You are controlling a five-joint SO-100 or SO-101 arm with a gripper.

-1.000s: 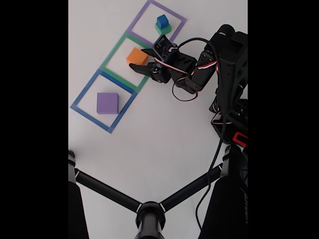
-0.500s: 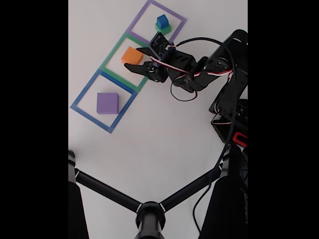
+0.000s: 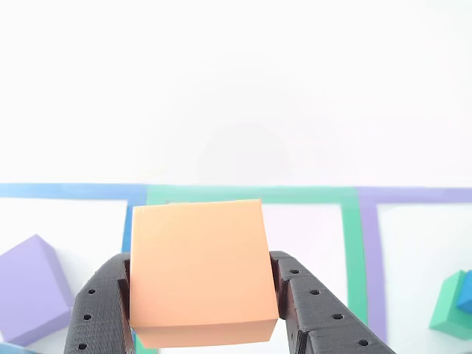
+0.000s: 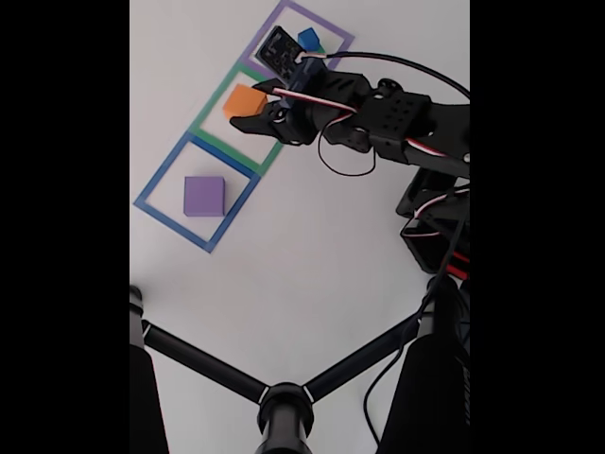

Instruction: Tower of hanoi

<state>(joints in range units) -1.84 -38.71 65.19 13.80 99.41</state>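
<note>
We list, left to right in the other view: purple block (image 3: 28, 287), resting flat on the white tabletop (image 3: 236, 96) at the lower left edge of the picture, inside the blue square outline (image 3: 66, 191). Next, orange block (image 3: 199, 269), low centre, its pale top face turned toward the camera. We see the gripper (image 3: 203, 310) with one black finger (image 3: 99, 313) pressed to the block's left side and the other against its right side; the jaws are clamped on the orange block. Behind it runs the green square outline (image 3: 310, 195), then the purple square outline (image 3: 413, 195). At the lower right edge sits the green block (image 3: 448, 304) with the blue cube (image 3: 466, 293) touching its top, both cut off by the frame.

In the fixed view, left to right: blue square outline (image 4: 156, 184) with the purple block (image 4: 203, 195) at its centre, well apart from the arm. Green square outline (image 4: 210, 109) holds the orange block (image 4: 245, 100), with the gripper (image 4: 253, 104) closed around it; we cannot tell whether the block touches the tabletop (image 4: 312, 255) here. Purple square outline (image 4: 336, 38), near the tabletop's far edge, contains the blue cube (image 4: 307, 38), partly hidden by the arm (image 4: 378, 113). A black tripod (image 4: 284, 402) crosses the near edge.
</note>
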